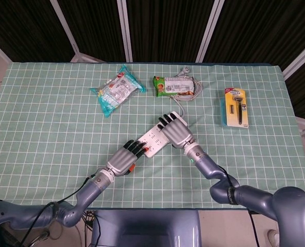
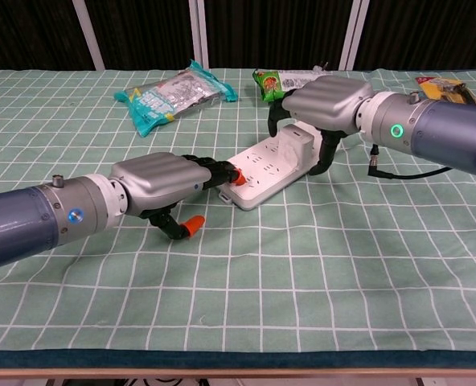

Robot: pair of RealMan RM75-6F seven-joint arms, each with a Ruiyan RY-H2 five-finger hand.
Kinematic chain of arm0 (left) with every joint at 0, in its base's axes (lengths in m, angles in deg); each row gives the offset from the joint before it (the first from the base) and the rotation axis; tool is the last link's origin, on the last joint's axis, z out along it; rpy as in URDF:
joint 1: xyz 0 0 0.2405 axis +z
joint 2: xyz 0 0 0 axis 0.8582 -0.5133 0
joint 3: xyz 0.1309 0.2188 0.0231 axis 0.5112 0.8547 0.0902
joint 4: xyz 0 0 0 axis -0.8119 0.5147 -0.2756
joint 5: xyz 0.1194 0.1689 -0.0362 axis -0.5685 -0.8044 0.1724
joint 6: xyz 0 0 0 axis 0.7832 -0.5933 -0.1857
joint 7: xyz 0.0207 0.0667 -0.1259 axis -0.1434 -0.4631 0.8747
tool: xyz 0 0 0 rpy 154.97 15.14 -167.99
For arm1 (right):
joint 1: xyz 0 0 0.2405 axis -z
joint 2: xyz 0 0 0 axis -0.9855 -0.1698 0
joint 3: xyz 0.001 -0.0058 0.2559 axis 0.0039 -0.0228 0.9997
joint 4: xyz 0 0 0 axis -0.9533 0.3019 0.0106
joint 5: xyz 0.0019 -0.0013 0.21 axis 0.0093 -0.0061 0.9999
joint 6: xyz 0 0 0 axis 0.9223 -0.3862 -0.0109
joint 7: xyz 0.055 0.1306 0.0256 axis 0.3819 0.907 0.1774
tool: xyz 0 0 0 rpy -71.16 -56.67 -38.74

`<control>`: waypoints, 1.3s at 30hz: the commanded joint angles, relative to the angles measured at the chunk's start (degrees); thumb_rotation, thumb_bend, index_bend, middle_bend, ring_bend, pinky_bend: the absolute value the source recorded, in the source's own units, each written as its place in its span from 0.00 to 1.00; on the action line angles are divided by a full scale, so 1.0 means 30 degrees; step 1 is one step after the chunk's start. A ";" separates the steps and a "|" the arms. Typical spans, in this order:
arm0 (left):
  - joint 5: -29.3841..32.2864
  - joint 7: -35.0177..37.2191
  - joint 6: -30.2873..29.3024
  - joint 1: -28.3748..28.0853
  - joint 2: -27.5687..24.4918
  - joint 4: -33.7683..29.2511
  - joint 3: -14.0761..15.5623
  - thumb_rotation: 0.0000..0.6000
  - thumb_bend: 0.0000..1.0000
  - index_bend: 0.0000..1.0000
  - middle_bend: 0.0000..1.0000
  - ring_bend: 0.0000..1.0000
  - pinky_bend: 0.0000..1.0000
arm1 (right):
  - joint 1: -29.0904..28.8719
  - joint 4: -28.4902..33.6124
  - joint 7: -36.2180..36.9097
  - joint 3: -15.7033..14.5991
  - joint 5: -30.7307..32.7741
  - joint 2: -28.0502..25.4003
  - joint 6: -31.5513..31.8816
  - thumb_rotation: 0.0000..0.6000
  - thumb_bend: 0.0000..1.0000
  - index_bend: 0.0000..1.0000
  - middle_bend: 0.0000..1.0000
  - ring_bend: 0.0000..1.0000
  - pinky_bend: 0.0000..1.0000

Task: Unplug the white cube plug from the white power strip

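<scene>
The white power strip (image 1: 153, 139) (image 2: 262, 170) lies slantwise at the table's middle. The white cube plug (image 2: 297, 142) sits in its far end. My right hand (image 1: 173, 131) (image 2: 328, 100) arches low over the plug, with fingers down its far side and the thumb (image 2: 322, 158) down by the strip's right edge. Whether they touch the plug is not plain, and in the head view the hand hides the plug. My left hand (image 1: 125, 157) (image 2: 161, 182) lies flat, and its orange-capped fingertip presses on the strip's near end.
A teal snack bag (image 1: 117, 90) and a green packet (image 1: 172, 85) lie at the back. A white cable (image 1: 190, 96) coils beside the packet and runs towards the strip. A razor pack (image 1: 236, 106) lies at the right on the green checked cloth (image 1: 49, 128).
</scene>
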 commanded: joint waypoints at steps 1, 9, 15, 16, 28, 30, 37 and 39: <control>0.0027 0.0016 0.0010 -0.0009 0.0009 0.0010 0.0016 1.00 0.52 0.11 0.04 0.00 0.08 | -0.0066 -0.0337 0.0155 -0.0066 -0.0011 0.0244 -0.0051 1.00 0.21 0.30 0.18 0.15 0.20; -0.0014 0.0184 0.0063 -0.0080 0.0106 0.0129 0.0063 1.00 0.52 0.11 0.04 0.00 0.08 | -0.0156 -0.1078 0.0517 -0.0093 -0.0034 0.0666 -0.0011 1.00 0.21 0.34 0.19 0.15 0.21; -0.0059 0.0311 0.0107 -0.0077 0.0176 0.0264 0.0163 1.00 0.52 0.11 0.04 0.00 0.08 | -0.0182 -0.1377 0.0700 -0.0127 -0.0032 0.0859 -0.0015 1.00 0.33 0.39 0.20 0.16 0.21; -0.0066 0.0328 0.0119 -0.0079 0.0188 0.0295 0.0175 1.00 0.52 0.11 0.04 0.00 0.08 | -0.0183 -0.1407 0.0724 -0.0133 -0.0057 0.0878 0.0014 1.00 0.35 0.40 0.20 0.16 0.21; -0.0263 0.0719 0.0140 -0.0031 0.0324 0.0583 0.0276 1.00 0.52 0.11 0.04 0.00 0.08 | -0.0127 -0.1472 0.0833 -0.0295 -0.0248 0.0980 0.0213 1.00 0.55 0.57 0.22 0.16 0.21; -0.0295 0.0769 0.0129 -0.0015 0.0314 0.0589 0.0289 1.00 0.52 0.11 0.04 0.00 0.08 | -0.0095 -0.1375 0.0734 -0.0285 -0.0268 0.0954 0.0359 1.00 0.56 0.59 0.22 0.16 0.22; -0.0345 0.0841 0.0102 0.0035 0.0215 0.0499 0.0340 1.00 0.52 0.11 0.04 0.00 0.08 | -0.0007 -0.0554 0.0273 0.0027 -0.0201 0.0642 0.1057 1.00 0.58 0.61 0.22 0.16 0.22; -0.0304 0.0884 0.0047 0.0072 0.0187 0.0442 0.0309 1.00 0.51 0.11 0.04 0.00 0.08 | -0.0001 -0.0174 -0.0008 0.0112 -0.0136 0.0415 0.1182 1.00 0.58 0.62 0.22 0.16 0.22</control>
